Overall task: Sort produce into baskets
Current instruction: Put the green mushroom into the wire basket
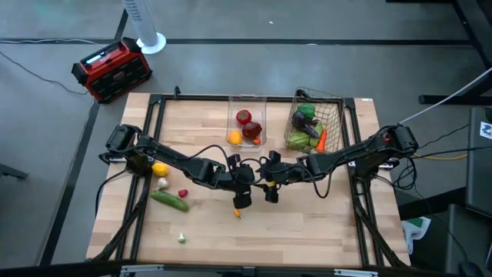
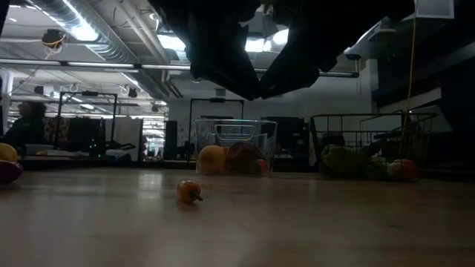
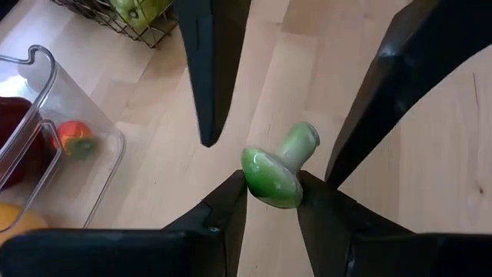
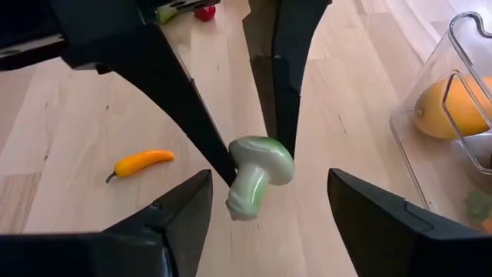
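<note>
A small green mushroom-shaped vegetable (image 3: 275, 173) hangs above the table's middle, with my left gripper (image 3: 270, 192) shut on its cap. Its pale stem (image 4: 247, 194) points toward my right gripper (image 4: 269, 177). That gripper is open, one finger on each side of the stem, touching nothing. In the high view the two grippers (image 1: 244, 181) (image 1: 270, 185) meet tip to tip. The clear bin (image 1: 247, 123) holds an orange and red fruit. The wire basket (image 1: 315, 123) holds green and purple vegetables and a carrot. An orange chili (image 1: 238, 212) lies on the wood below the grippers. My left gripper pinches the round cap (image 3: 265, 183) of the green vegetable between its two fingertips, one on each side. The fingers slant down from the table's left. The vegetable is lifted clear of the table, its stem pointing away from the fingers.
On the table's left lie a lemon (image 1: 159, 169), garlic (image 1: 162, 183), a small red piece (image 1: 183, 193), a cucumber (image 1: 171, 201) and a small pale-green piece (image 1: 181, 238). A red-black box (image 1: 111, 69) stands on the floor beyond the far left corner.
</note>
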You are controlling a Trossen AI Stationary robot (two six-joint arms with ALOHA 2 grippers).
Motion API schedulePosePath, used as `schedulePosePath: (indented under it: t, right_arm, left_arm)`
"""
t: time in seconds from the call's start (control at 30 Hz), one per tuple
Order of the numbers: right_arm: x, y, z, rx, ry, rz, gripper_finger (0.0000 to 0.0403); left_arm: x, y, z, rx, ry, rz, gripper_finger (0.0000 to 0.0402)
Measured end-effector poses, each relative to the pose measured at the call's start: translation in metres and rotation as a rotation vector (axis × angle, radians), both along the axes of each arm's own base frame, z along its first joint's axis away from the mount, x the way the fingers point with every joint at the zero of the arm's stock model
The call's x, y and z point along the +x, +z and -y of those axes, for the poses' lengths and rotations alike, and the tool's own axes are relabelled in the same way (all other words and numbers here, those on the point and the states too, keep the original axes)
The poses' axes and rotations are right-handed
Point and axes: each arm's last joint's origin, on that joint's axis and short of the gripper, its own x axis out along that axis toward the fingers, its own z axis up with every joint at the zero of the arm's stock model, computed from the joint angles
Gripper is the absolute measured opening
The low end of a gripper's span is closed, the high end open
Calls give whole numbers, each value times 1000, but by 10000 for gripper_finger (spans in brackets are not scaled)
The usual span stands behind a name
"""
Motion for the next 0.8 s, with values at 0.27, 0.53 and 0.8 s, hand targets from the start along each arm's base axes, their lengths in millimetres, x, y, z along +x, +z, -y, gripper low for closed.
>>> schedulePosePath:
  t: [0.27,0.53,0.8]
  right_arm:
    - [0,0,0,5,8,-1,161]
    - [0,0,0,3,14,-4,76]
    - [0,0,-1,8,21,-5,41]
  left_arm:
    - [0,0,0,1,0,-1,108]
    - [0,0,0,0,-1,-6,109]
    - [1,-1,-3,-45,-26,-15,141]
